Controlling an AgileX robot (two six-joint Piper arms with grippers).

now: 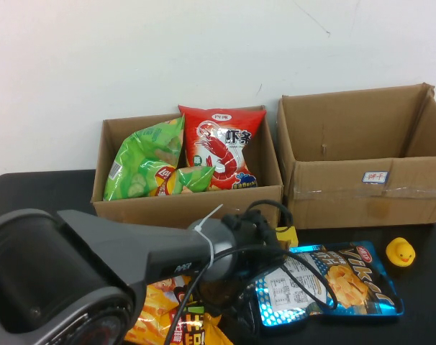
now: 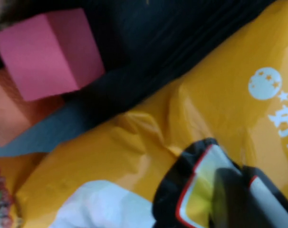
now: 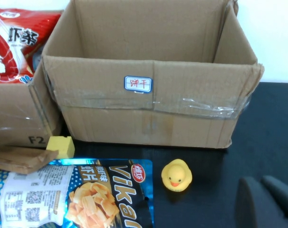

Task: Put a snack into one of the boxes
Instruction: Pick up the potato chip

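Here the left arm (image 1: 132, 259) reaches low across the dark desk (image 1: 31, 188), its body hiding much of the yellow-orange snack bag (image 1: 157, 313) lying at the near edge. The left hand (image 1: 265, 230) sits at the arm's far end, just before the left box (image 1: 189, 205); it is nearly closed. In the left wrist view the yellow-orange bag's glossy foil fills the frame, with a pink block (image 2: 49, 50) and an orange block (image 2: 11, 114) beside it. A blue chip bag (image 1: 329, 284) lies flat to the right, a yellow rubber duck (image 1: 401, 251) near it, a small yellow cube (image 1: 286, 235) by the boxes. The left box holds a green chip bag (image 1: 142, 158) and a red shrimp-cracker bag (image 1: 221, 147) standing upright. The right box (image 1: 362, 187), labelled on its front, shows bare cardboard inside. The right hand (image 3: 265, 202) is closed, held high and well back from the duck.
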